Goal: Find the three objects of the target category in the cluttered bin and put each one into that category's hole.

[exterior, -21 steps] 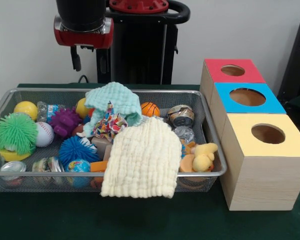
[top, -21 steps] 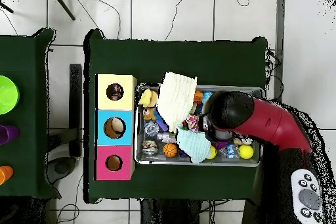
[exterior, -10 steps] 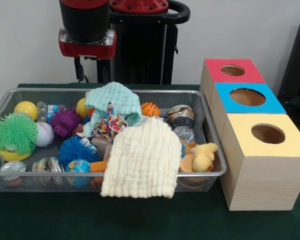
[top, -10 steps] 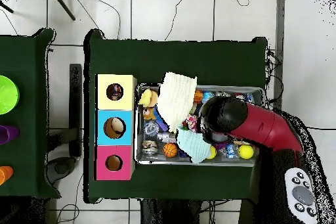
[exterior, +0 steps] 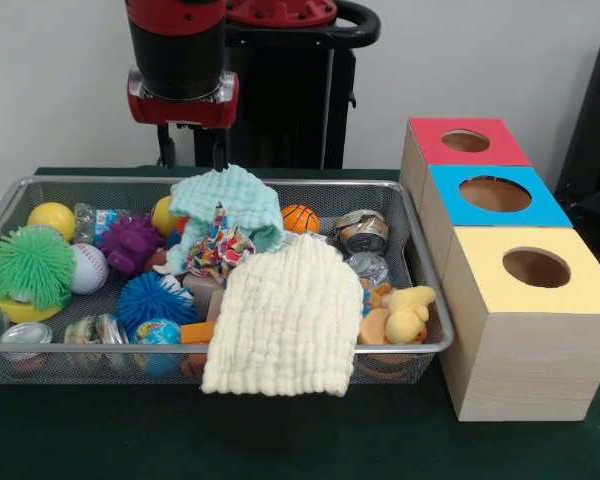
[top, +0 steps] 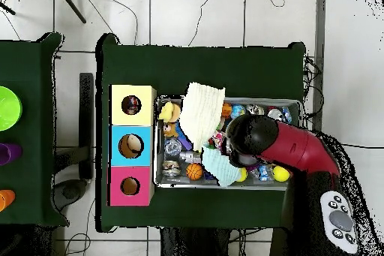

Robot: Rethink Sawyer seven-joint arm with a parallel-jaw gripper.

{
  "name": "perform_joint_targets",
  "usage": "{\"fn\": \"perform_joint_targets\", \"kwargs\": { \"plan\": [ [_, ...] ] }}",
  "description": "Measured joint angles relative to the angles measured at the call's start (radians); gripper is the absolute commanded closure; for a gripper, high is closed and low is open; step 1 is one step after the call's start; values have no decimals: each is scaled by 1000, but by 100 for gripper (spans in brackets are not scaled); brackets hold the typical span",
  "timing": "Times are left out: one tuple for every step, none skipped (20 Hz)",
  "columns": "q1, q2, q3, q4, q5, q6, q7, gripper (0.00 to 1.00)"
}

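Two dark fingers [exterior: 220, 152] of the gripper [exterior: 192, 152] hang apart, holding nothing, above the bin's [exterior: 280, 183] middle, beside the mint cloth [exterior: 227, 203]; cream cloth [exterior: 285, 315] drapes over the front rim.

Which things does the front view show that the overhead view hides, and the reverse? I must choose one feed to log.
Front view only: the green spiky ball and baseball, which the arm covers from above, and the gripper's fingers over the bin's middle.

Overhead view only: things inside the yellow hole and blue hole, plus a side table with a green bowl.

Both: the wire bin, cream cloth, mint cloth, mini basketball, three boxes.
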Motion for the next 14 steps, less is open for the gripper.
{"fn": "perform_joint_targets", "kwargs": {
  "plan": [
    [0,0,0,2,0,0,0,0],
    [0,0,0,6,0,0,0,0],
    [0,0,0,8,0,-1,0,0],
    [0,0,0,12,0,-2,0,0],
    [0,1,0,13,0,-2,0,0],
    [0,1,0,14,0,-2,0,0],
    [0,1,0,14,0,-2,0,0],
    [0,1,0,14,0,-3,0,0],
    [0,1,0,15,0,-4,0,0],
    [0,1,0,15,0,-5,0,0],
    [0,1,0,15,0,-7,0,0],
    [0,2,0,15,0,-8,0,0],
    [0,3,0,15,1,-12,0,0],
    [0,4,0,15,1,-16,0,0]
  ]
}}
